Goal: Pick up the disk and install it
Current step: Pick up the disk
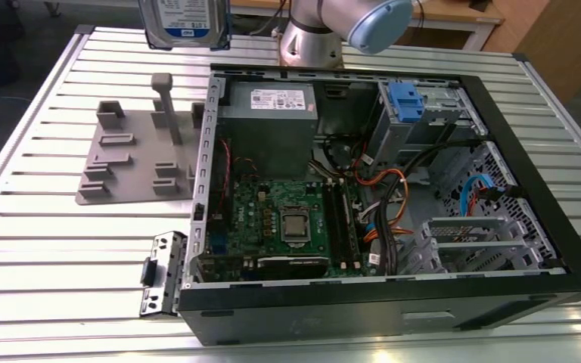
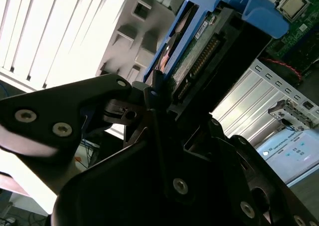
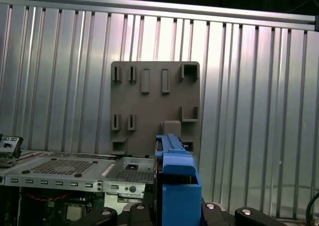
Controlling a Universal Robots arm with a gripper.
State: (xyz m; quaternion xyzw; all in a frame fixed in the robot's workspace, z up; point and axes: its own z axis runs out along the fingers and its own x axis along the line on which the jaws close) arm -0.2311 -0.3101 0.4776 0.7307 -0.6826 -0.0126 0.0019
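Observation:
The disk [image 1: 184, 23], a silver drive with a white-and-blue label, hangs upright in the air at the top of the exterior view. It is above the far side of the table, over the grey fixture plate [image 1: 139, 162] and to the exterior view's left of the open computer case [image 1: 532, 249]. In both wrist views its blue carrier [image 3: 177, 186] shows, and my gripper [image 2: 164, 96] is shut on the disk [image 2: 209, 41]. The exterior view cuts off the drive's upper part.
The case lies open on the slatted metal table [image 1: 48, 249], showing a grey power supply [image 1: 267, 113], a green motherboard [image 1: 281, 219], cables and a drive bay with a blue latch [image 1: 404, 102]. The arm's base [image 1: 316, 38] stands behind the case. A silver bracket [image 1: 164, 276] lies beside the case.

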